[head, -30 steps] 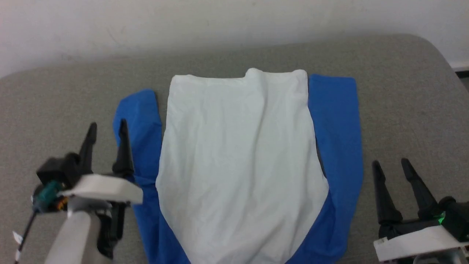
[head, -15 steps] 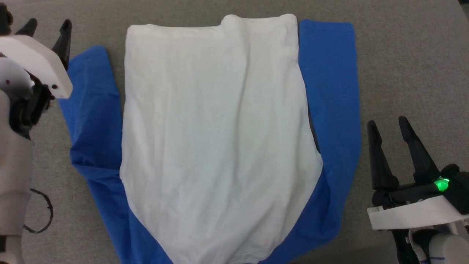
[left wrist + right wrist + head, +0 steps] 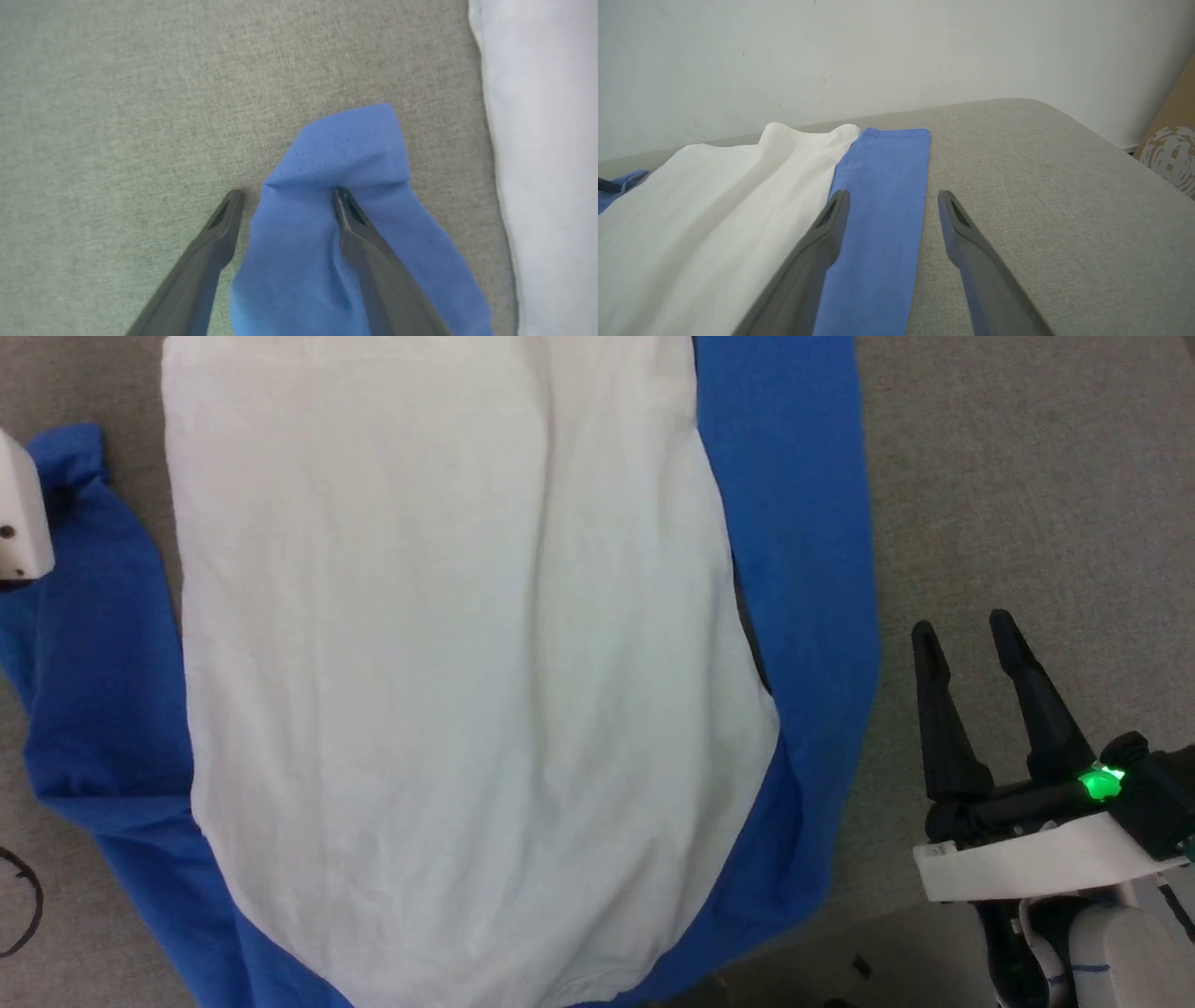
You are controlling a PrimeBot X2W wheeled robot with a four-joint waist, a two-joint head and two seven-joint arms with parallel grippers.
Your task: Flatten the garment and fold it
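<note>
Garment (image 3: 448,663) lies spread across the middle of the grey table (image 3: 1008,467), sleeves toward its side edges. Left gripper (image 3: 287,196) straddles the rumpled sleeve cuff (image 3: 345,135), jaws wide and empty (right gripper (image 3: 963,625), likewise open, stands beside the other sleeve (image 3: 794,523)). Best to pinch the hem squarely, then draw it outward.

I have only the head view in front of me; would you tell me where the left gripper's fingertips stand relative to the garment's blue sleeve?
Observer: The left gripper is open: one fingertip over the blue sleeve near its cuff, the other over bare grey table.
Operator: Thanks. Does that cuff lie flat?
Observer: No; a crease crosses it just behind the stitching.
Operator: What is past the garment's far edge?
Observer: A pale wall behind the table's rounded end.
</note>
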